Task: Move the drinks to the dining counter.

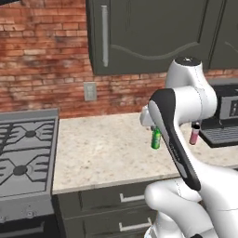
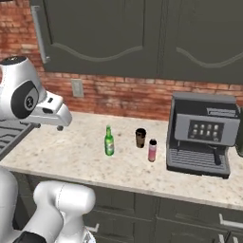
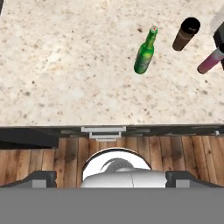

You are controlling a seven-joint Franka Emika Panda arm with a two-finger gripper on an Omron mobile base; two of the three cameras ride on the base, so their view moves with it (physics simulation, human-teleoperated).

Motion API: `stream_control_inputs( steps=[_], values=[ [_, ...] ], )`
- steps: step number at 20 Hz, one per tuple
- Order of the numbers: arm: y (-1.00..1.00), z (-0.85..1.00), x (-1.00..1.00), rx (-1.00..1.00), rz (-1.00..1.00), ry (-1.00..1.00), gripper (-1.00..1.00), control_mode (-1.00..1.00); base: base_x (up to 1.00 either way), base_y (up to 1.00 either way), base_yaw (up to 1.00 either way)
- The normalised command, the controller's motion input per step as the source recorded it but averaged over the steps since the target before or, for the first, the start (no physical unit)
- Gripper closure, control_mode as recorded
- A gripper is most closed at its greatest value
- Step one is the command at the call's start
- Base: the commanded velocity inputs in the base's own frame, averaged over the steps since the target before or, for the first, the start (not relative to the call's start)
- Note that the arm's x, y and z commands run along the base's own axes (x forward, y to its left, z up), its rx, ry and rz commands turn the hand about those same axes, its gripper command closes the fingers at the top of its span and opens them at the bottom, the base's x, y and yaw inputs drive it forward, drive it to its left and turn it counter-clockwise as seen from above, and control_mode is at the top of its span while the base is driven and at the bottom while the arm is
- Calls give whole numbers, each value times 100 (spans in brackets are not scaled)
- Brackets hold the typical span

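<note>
The gripper (image 2: 60,124) hung open and empty above the counter (image 2: 71,152). The green bottle (image 2: 109,141), brown cup (image 2: 140,137) and pink bottle (image 2: 152,150) stood mid-counter; reaching down for the green bottle seemingly came next.

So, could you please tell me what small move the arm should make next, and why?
Probably lower the open claw toward the green bottle, the nearest drink. It stands upright on the counter, apart from the brown cup and pink bottle, and nothing is held yet.
</note>
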Motion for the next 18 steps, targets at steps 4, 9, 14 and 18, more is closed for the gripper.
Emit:
stream_control_inputs(
  steps=[4,9,14,18],
  values=[
    [0,0,0,0,0,0,-100,100,18,-30,-16],
    [0,0,0,0,0,0,-100,100,16,-49,-10],
    [0,0,0,0,0,0,-100,100,9,-39,-16],
    [0,0,0,0,0,0,-100,100,17,-14,-7]
  ],
)
